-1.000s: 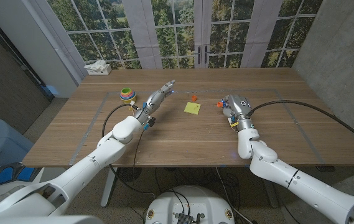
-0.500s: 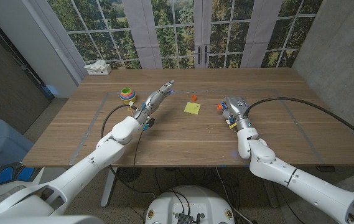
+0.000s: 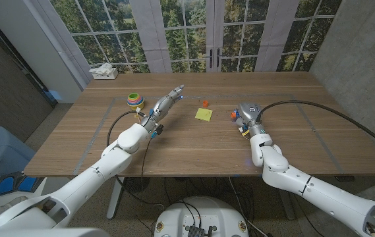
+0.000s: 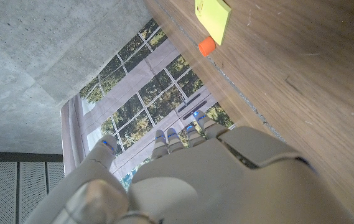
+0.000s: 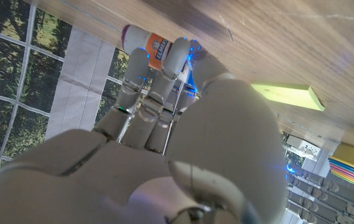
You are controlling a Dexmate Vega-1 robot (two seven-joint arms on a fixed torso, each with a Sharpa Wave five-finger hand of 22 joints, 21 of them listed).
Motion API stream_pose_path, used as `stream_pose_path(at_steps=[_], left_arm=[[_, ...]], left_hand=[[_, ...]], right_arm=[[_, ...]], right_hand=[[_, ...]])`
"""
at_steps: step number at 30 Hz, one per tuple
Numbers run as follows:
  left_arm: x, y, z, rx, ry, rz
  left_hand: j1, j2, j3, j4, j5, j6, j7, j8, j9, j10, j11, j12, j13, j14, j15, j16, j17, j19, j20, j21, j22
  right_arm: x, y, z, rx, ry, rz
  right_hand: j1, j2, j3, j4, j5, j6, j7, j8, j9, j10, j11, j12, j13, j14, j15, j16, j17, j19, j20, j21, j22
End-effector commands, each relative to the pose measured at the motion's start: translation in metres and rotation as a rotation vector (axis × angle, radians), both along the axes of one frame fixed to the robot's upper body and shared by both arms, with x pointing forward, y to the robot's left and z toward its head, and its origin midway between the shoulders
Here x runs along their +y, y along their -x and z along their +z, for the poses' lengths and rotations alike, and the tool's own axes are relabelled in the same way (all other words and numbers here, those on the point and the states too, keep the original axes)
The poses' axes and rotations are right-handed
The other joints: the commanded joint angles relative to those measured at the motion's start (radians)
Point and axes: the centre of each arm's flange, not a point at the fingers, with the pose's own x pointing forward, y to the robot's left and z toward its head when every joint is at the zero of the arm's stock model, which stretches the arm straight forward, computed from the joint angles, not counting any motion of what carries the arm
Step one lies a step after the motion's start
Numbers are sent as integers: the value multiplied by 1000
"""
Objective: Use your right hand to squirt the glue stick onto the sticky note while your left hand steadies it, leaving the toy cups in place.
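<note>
The yellow sticky note (image 3: 203,114) lies on the wooden table (image 3: 194,148) at mid-table, with a small orange cap (image 3: 204,103) just behind it. My right hand (image 3: 247,118) is to the note's right, fingertips closed on the white, orange-labelled glue stick (image 5: 143,38), which shows as an orange spot (image 3: 234,114) at the hand's left side. My left hand (image 3: 166,103) hovers left of the note, fingers stretched out and apart, holding nothing. The note (image 4: 213,12) and cap (image 4: 206,45) lie beyond its fingertips (image 4: 192,132). The note (image 5: 288,96) also lies beside my right hand (image 5: 164,124).
The stack of coloured toy cups (image 3: 134,99) stands at the far left, behind my left hand, and its rims (image 5: 353,169) show in the right wrist view. A tissue box (image 3: 103,71) sits at the back left corner. Black cables trail from both arms.
My right hand has sunk slightly and turned a little, and the glue stick has come with it. The left hand has stayed where it was.
</note>
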Motion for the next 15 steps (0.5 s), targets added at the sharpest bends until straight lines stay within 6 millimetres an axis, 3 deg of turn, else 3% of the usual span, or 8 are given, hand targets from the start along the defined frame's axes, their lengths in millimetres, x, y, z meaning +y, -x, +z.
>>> stream_pose_path(at_steps=[1,6,15], left_arm=[[1,0,1,-1,2,-2],[1,0,1,-3,6,-1],[1,0,1,0,5,-5]], left_hand=[[10,61,10,-3,7,7,-6,-1,0,8,-3,-1,2,3,-104,-3,2,8,-172,-2,1],[11,62,13,-3,7,10,-5,-1,0,12,-1,0,2,7,-103,-2,2,12,-172,-3,1],[12,63,20,-3,6,15,-4,-1,0,19,-2,0,2,13,-104,-2,2,18,-171,-7,2]], right_arm=[[0,-6,2,82,18,-40],[0,-5,1,72,27,-61],[0,-3,0,70,43,-98]], right_hand=[[-5,-15,48,52,5,-28,-3,-5,3,21,-39,-8,128,-19,-2,-7,5,-12,-151,6,6],[-12,-18,45,55,7,-49,-5,-4,3,-28,-46,-17,113,-44,-1,-17,9,-25,-150,9,7],[-45,-37,24,61,-5,-149,-44,-12,-3,-138,-70,-20,73,-149,2,-58,0,-51,-130,-5,-4]])
